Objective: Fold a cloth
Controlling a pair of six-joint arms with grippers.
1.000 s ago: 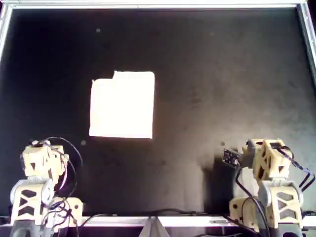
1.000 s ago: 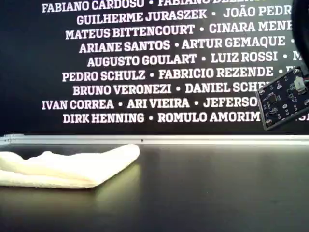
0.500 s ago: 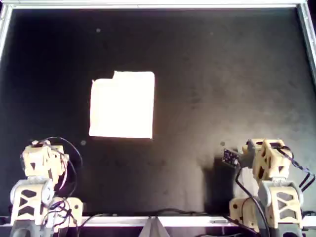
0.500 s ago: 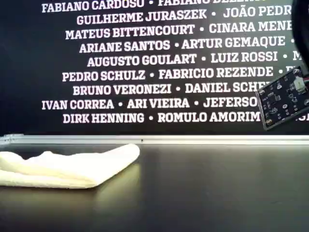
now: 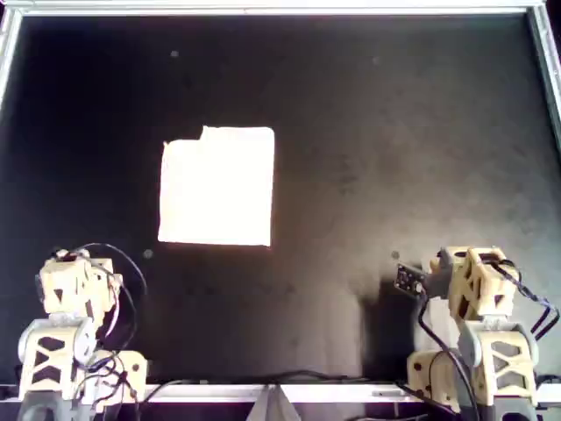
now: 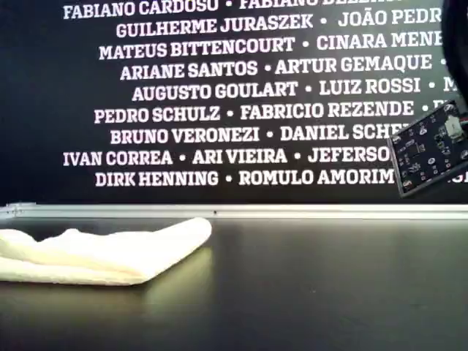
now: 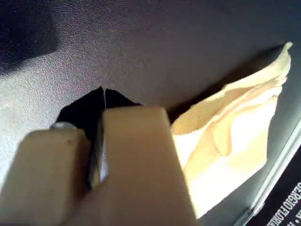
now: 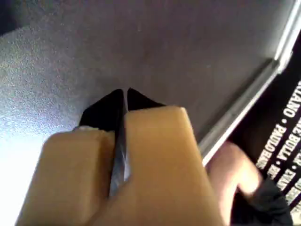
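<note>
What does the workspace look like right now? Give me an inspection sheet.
Surface: black table with a metal rim, a few pale specks.
Job's things: cloth lies folded, a near-square stack toward the overhead view's left; layered edges show in the left wrist view.
Clutter: nothing seen.
Grippers: left gripper and right gripper both have jaws shut, empty, apart from the cloth.
Cables: black wires loop around both arms.
Surroundings: wall of printed names; small circuit board.

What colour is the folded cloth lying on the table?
The soft folded fabric cloth is plain pale yellow; the left wrist view shows it best.
</note>
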